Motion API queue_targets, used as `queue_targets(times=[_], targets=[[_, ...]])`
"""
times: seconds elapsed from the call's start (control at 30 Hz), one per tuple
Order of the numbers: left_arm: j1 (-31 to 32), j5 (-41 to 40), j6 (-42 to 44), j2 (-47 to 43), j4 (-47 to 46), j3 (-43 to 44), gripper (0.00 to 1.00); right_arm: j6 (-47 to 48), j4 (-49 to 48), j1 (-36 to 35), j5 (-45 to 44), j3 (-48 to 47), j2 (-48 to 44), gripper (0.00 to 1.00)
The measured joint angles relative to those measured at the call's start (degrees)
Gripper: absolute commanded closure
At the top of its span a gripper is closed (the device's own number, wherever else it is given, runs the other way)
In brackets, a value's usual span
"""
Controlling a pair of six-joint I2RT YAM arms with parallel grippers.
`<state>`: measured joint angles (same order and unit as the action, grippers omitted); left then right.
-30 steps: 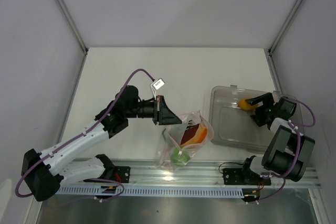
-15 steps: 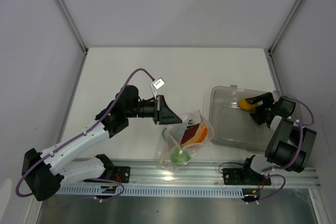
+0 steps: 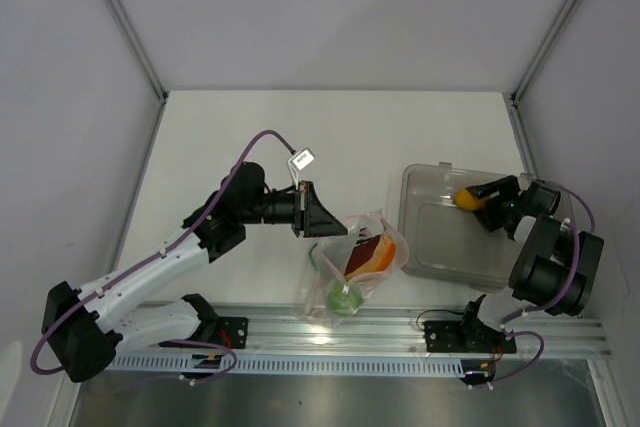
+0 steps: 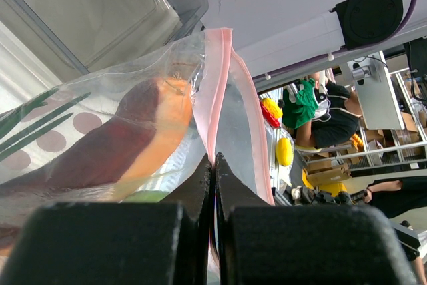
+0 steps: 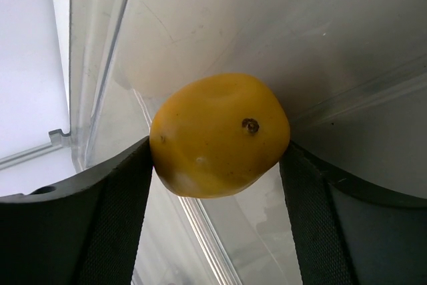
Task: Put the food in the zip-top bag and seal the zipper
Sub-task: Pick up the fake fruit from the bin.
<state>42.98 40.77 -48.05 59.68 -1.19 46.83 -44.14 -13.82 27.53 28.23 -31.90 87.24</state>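
Observation:
The clear zip-top bag (image 3: 350, 267) lies near the table's front edge, holding the reddish-brown slice (image 3: 368, 255) and the green round fruit (image 3: 340, 297). My left gripper (image 3: 318, 225) is shut on the bag's pink zipper strip (image 4: 212, 91) at its mouth; the slice (image 4: 107, 151) shows through the plastic. My right gripper (image 3: 478, 197) is closing on the yellow-orange round fruit (image 5: 220, 135) in the clear tray's far left part. The fruit also shows in the top view (image 3: 466, 196). The dark-green bit is visible at the bag's left side.
The rigid clear tray (image 3: 440, 247) sits at the right, under my right gripper. An aluminium rail (image 3: 330, 332) runs along the near edge. Grey walls enclose the white table on three sides.
The right arm's wrist and elbow have shifted slightly right, the gripper now closing on the fruit in the tray. The left arm and bag have not moved.

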Motion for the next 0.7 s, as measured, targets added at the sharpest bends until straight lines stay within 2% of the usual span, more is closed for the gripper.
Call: queue_targets(times=[0.07, 0.17, 0.2, 0.37, 0.47, 0.7], targets=[[0.00, 0.00, 0.00, 0.00, 0.00, 0.00, 0.99, 0.00, -0.09, -0.04, 0.09, 0.00, 0.13, 0.27], [0.00, 0.00, -0.02, 0.00, 0.00, 0.00, 0.99, 0.04, -0.04, -0.04, 0.11, 0.00, 0.13, 0.39], [0.00, 0.00, -0.02, 0.00, 0.00, 0.00, 0.99, 0.09, -0.04, -0.04, 0.13, 0.00, 0.13, 0.46], [0.00, 0.00, -0.07, 0.00, -0.02, 0.00, 0.99, 0.22, -0.02, -0.07, 0.20, 0.00, 0.13, 0.59], [0.00, 0.00, -0.07, 0.00, -0.02, -0.02, 0.99, 0.33, 0.22, -0.07, 0.24, 0.00, -0.07, 0.77], [0.00, -0.04, -0.07, -0.09, 0.02, -0.44, 0.99, 2.16, 5.66, -0.09, -0.85, 0.31, -4.76, 0.90]])
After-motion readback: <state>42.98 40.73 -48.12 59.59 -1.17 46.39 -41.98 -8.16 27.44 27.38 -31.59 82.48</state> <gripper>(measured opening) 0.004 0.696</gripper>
